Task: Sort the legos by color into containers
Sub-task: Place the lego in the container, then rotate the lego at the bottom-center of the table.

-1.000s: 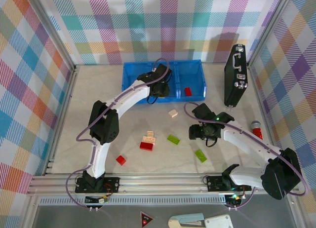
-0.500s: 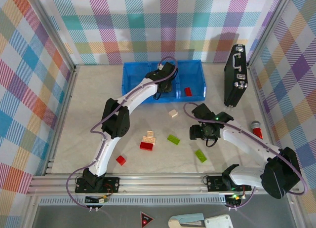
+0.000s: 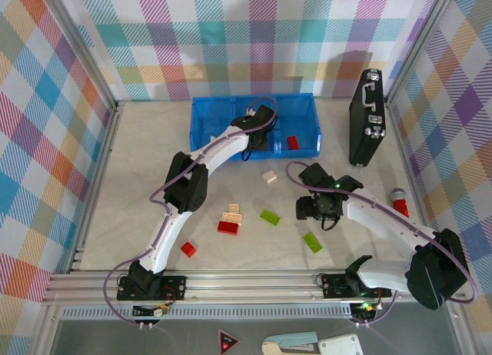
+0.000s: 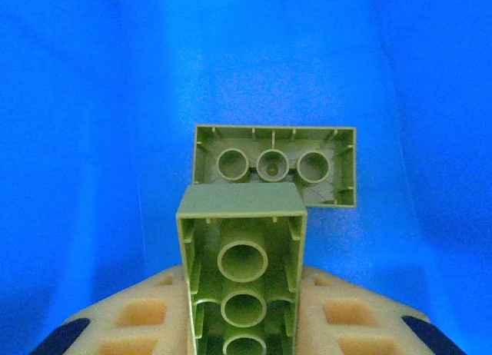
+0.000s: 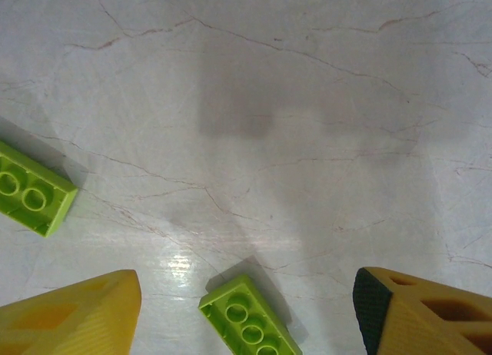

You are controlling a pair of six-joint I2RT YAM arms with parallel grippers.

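The blue tray (image 3: 201, 113) of containers stands at the back of the table. My left gripper (image 3: 260, 134) hangs over its middle compartment, shut on a lime green lego (image 4: 242, 263) whose hollow underside faces the camera. Below it a second green lego (image 4: 274, 164) lies upside down on the blue floor (image 4: 92, 140). A red lego (image 3: 293, 143) lies in the right compartment. My right gripper (image 3: 309, 209) is open low over the table, with a green lego (image 5: 250, 318) lying between its fingers, untouched. Another green lego (image 5: 31, 187) lies to the left of it.
Loose on the table are a cream lego (image 3: 269, 176), a cream lego beside a red one (image 3: 228, 227), a small red lego (image 3: 188, 249) and two green ones (image 3: 270, 217) (image 3: 312, 242). A black case (image 3: 367, 117) stands at the right wall, with a red cylinder (image 3: 400, 201) near it.
My left gripper has shifted to the right along the tray with the green lego in it. The right arm has barely moved.
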